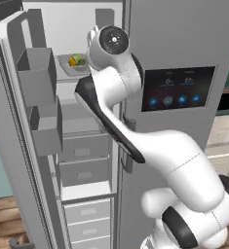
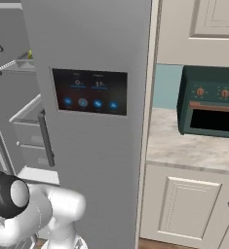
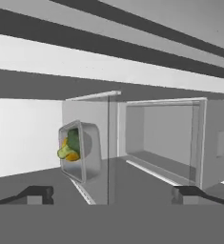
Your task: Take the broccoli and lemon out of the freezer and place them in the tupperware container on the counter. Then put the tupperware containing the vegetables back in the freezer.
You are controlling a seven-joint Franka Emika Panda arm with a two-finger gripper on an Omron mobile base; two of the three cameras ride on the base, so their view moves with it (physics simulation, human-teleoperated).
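Note:
The freezer (image 1: pixel 179 39) stands with its left door swung open. On an upper shelf inside sits the grey tupperware container (image 1: pixel 69 65), holding the broccoli (image 1: pixel 81 60) and the lemon (image 1: pixel 73 61). In the rolled hand view the tupperware container (image 3: pixel 87 157) appears tipped on its side ahead and to the left, with the broccoli (image 3: pixel 74 139) and lemon (image 3: pixel 66 151) in it. My gripper (image 3: pixel 111 194) is open, its fingertips (image 3: pixel 37 194) far apart with nothing between them, and it hangs a short way back from the container. The counter (image 2: pixel 184 141) lies to the freezer's right.
Grey door bins (image 1: pixel 38 75) hang on the open left door. Drawers (image 1: pixel 84 151) fill the compartment below the shelf. The right door carries a dark display panel (image 2: pixel 89 91). A dark green toaster oven (image 2: pixel 211 102) stands on the counter under cream wall cabinets.

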